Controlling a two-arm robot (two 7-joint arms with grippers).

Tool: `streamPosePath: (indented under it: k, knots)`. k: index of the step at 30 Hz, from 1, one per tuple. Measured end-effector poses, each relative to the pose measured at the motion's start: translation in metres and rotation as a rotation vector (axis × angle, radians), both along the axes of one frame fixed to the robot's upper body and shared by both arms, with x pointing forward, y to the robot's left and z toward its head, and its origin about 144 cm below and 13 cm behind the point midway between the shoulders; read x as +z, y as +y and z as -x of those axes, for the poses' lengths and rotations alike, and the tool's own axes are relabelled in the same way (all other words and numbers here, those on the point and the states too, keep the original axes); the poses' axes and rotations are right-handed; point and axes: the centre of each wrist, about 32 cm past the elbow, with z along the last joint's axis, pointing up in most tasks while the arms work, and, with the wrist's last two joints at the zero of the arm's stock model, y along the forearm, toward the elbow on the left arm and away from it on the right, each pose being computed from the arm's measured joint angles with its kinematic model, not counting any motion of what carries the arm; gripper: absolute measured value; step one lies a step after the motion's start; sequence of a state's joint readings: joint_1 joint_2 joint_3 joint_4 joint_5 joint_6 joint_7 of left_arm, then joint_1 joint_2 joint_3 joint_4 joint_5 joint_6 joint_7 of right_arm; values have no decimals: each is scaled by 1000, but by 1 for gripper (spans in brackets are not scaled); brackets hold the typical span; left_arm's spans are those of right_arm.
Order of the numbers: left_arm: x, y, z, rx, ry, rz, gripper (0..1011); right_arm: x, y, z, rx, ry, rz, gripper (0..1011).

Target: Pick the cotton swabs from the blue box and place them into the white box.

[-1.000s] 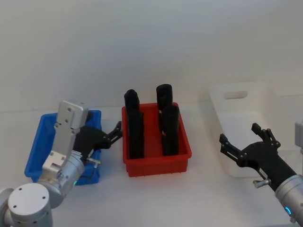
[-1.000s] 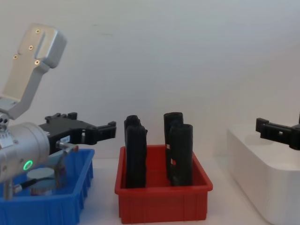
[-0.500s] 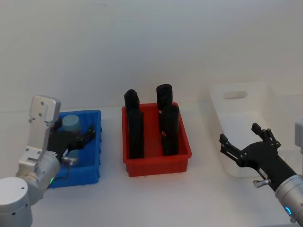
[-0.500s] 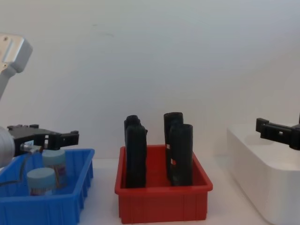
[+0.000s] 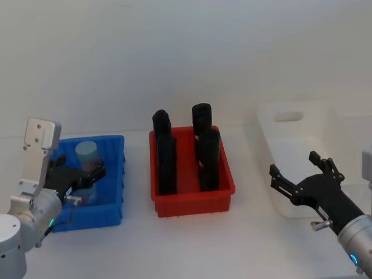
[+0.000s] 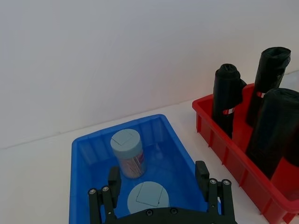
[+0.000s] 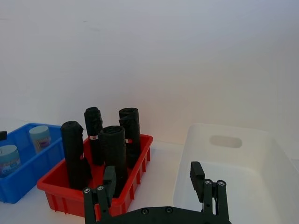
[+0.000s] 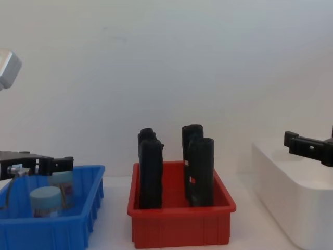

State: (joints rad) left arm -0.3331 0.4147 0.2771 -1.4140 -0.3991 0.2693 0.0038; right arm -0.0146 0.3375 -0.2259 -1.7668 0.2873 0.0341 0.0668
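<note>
Two cotton swabs tubs stand in the blue box: one with a pale lid farther in, one just under my left gripper. That gripper is open and holds nothing, hovering over the box's near end; it also shows in the head view and chest view. The far tub and the blue box show from the head. My right gripper is open and empty, hanging in front of the white box, which also shows from the right wrist.
A red bin with several tall black upright blocks stands between the blue and white boxes. Bare white table lies in front of all three containers. A white wall closes the back.
My left arm has moved down and to the left, in over the blue box, uncovering the two tubs. The right arm has not moved.
</note>
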Motion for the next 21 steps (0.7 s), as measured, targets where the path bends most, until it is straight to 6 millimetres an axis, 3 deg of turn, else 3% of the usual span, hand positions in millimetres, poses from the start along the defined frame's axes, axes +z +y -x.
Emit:
streamPosePath:
  k: [21]
  knots:
    - [-10, 9, -15, -35, 67, 39, 1004, 0, 0, 0, 0, 0, 0, 1002]
